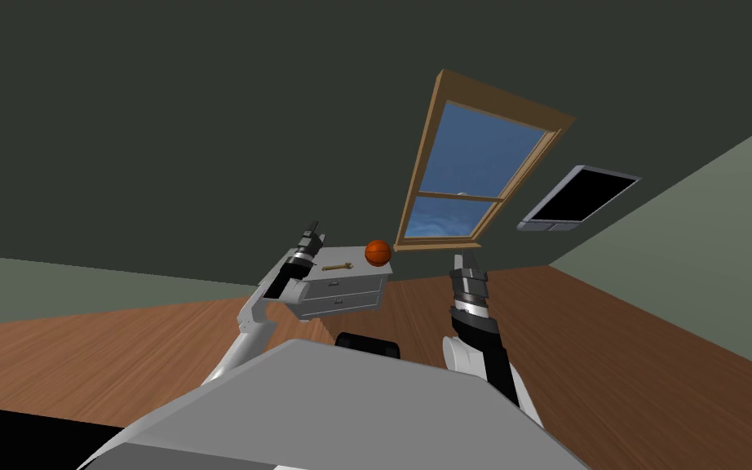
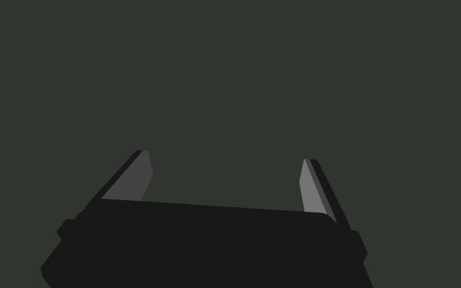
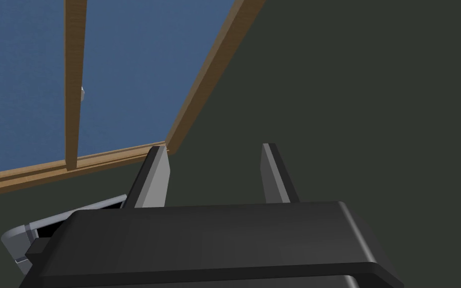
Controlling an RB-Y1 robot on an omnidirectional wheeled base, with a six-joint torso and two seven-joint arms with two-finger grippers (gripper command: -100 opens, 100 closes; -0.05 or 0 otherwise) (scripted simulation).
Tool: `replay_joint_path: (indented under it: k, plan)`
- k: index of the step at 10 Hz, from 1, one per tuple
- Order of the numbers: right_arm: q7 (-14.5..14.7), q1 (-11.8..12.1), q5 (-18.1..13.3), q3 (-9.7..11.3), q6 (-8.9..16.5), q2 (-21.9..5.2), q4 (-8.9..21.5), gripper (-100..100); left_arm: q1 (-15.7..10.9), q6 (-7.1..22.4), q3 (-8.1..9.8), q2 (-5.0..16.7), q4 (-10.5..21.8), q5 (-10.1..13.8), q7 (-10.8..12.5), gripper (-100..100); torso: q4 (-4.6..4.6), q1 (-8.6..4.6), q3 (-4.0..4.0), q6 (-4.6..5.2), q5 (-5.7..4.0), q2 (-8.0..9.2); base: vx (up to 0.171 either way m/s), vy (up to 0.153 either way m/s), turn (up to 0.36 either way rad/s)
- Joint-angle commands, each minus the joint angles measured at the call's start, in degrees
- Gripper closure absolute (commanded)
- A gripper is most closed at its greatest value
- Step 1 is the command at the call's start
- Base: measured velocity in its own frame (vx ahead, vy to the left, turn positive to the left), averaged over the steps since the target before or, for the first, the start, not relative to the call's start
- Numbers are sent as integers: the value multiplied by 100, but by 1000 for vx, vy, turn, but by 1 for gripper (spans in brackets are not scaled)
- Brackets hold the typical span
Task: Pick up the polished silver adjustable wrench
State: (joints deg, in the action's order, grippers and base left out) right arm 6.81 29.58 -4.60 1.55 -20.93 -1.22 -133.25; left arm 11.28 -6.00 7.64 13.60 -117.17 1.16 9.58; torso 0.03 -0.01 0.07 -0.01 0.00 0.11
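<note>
The wrench (image 1: 338,267) lies flat on top of a low grey cabinet (image 1: 309,287), near its front edge, and the render gives it a yellowish tan. A ball (image 1: 378,253) sits on the same top, close to the wrench's far end but apart from it.

We judge the wrench stiff and fairly heavy for its slimness, with a smooth skin that thin blades could slide on. The best hold looks to be across the straight handle near its middle, pinching the two long sides. The head end is lumpier and would tip the tool. It lies low on the top, so the fingers must come almost to the surface.

Our left gripper (image 1: 313,227) hangs just beside the cabinet's left end, above the level of the top. Its fingers (image 2: 129,182) are spread wide with nothing between them and point at the dark wall (image 2: 234,75). Our right gripper (image 1: 462,259) is raised well off to the right, its fingers (image 3: 154,180) parted a little narrower and also empty.

The cabinet's two drawers (image 1: 335,284) are both closed, so we cannot see what is inside them.
</note>
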Motion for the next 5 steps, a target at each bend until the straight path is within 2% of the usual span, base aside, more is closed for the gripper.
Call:
replay_joint_path:
  k: [1, 2, 3, 4, 5]
  plan:
    - [0, 0, 0, 0, 0, 0, 0, 0, -229, 286, 68, 115, 286, 75, 16, -100, 0, 0, 0, 0, 0, 0, -36, -4, -34]
    - [0, 0, 0, 0, 0, 0, 0, 0, -229, 371, 68, 115, 319, 75, 16, -100, 0, 1, 0, 1, 0, 0, -31, -5, -19]
    - [0, 0, 0, 0, 0, 0, 0, 0, -465, 537, 126, 215, 604, 148, 28, -100, 0, 1, 0, -1, 0, -1, -32, -4, -26]
    - [0, 0, 0, 0, 0, 0, 0, 0, -465, 687, 126, 215, 616, 148, 28, -100, 0, 2, 0, 0, 0, -1, -26, -4, -19]
    - [0, 0, 0, 0, 0, 0, 0, 0, -702, 853, 180, 312, 861, 228, 39, -100, -1, 1, -2, 0, 0, -3, -29, -11, -43]
